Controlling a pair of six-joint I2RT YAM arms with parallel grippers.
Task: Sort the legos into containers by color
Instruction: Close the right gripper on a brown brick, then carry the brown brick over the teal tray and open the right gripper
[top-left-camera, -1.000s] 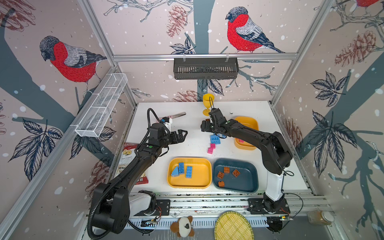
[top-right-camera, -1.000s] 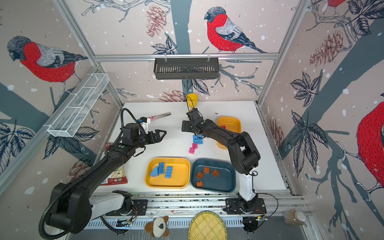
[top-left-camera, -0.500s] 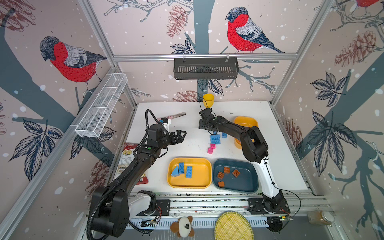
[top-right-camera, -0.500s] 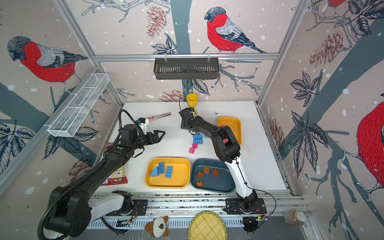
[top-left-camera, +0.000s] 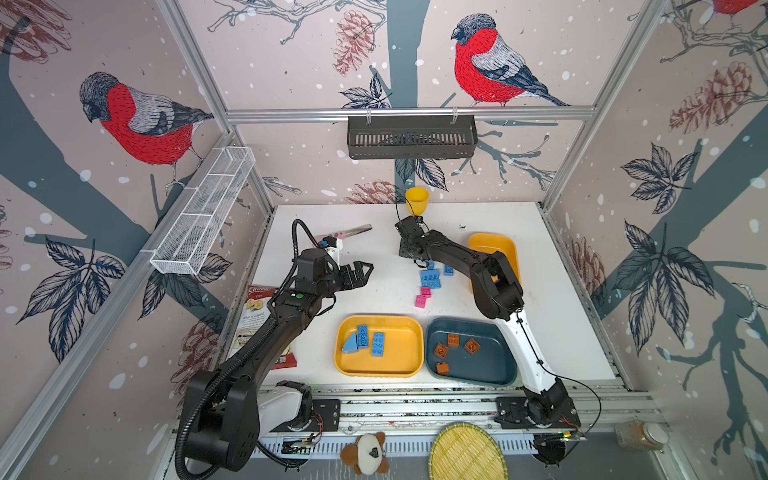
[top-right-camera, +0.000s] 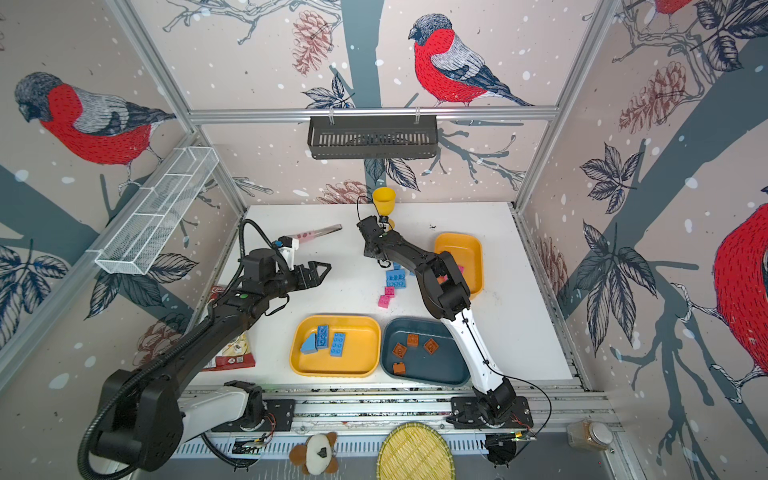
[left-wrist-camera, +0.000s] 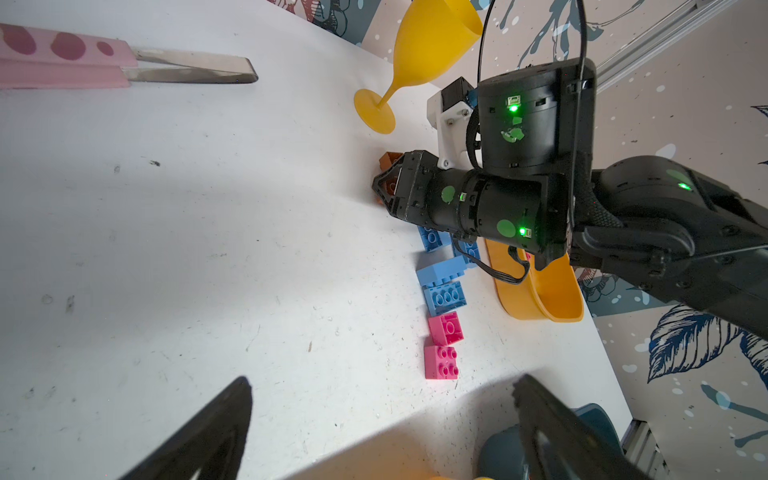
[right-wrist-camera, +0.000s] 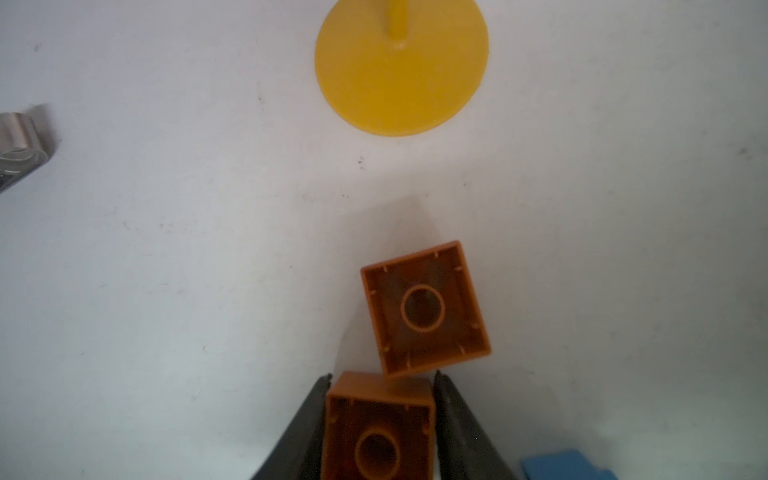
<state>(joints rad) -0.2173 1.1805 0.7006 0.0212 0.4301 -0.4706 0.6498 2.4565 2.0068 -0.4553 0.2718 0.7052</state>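
The white table (top-left-camera: 374, 232) is carrying everything, with the larger yellow tray (top-left-camera: 401, 353) and the dark teal tray (top-left-camera: 492, 365) sitting side by side along its near edge. The smaller yellow tray (top-left-camera: 496, 245) is lying farther back on the right, partly hidden behind the right arm. The yellow goblet (top-left-camera: 417, 200) is standing upright near the back wall. The left gripper (top-left-camera: 363, 268) is hovering above bare table left of centre, its jaws spread wide and holding nothing. The right gripper (right-wrist-camera: 381, 377) is pointing down just in front of the goblet's foot, its fingers (right-wrist-camera: 305, 428) pressing on both sides of a brown-orange brick (right-wrist-camera: 378, 432) turned hollow side up. A second brown-orange brick (right-wrist-camera: 424, 309), also hollow side up, is touching it on the goblet side. Three blue bricks (top-left-camera: 365, 337) are resting in the larger yellow tray and four brown-orange bricks (top-left-camera: 453, 340) in the teal one. Loose blue bricks (top-left-camera: 430, 277) and two pink bricks (top-left-camera: 422, 300) are lying on the table between the right gripper and the near trays.
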